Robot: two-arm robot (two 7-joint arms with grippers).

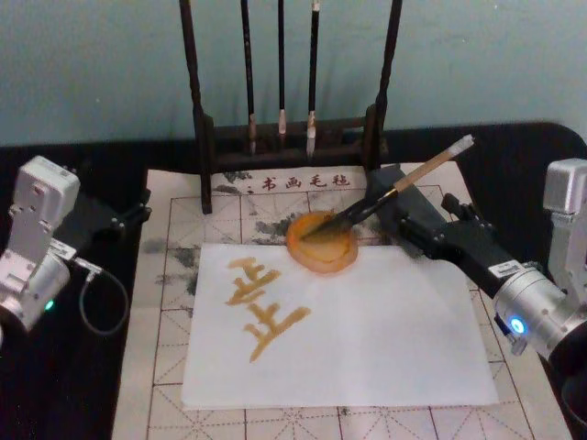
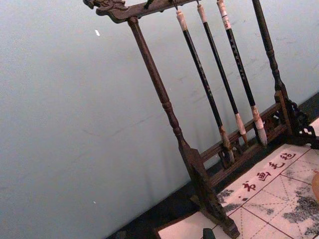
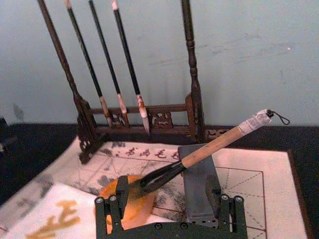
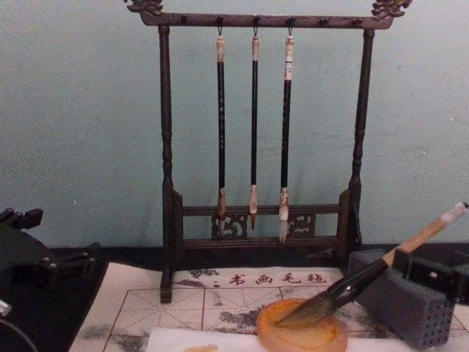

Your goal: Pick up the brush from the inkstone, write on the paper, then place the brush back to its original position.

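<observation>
Resting tip-down in the inkstone (image 3: 130, 201), the brush (image 3: 199, 157) lies beyond the right gripper's (image 3: 169, 211) spread fingers

The robot's black right gripper (image 1: 396, 203) faces a bamboo-handled brush (image 1: 394, 192), whose dark bristles rest in the round orange inkstone (image 1: 323, 246) just left of the gripper.

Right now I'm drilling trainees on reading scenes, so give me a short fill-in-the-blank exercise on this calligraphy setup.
1. The brush has its bristles resting in the ____.
2. Its handle leans on the grey ____.
3. The paper bears strokes coloured ____.
4. The number of thin brushes hanging on the rack is ____.

Missing words: inkstone; block; yellow; three.
</observation>
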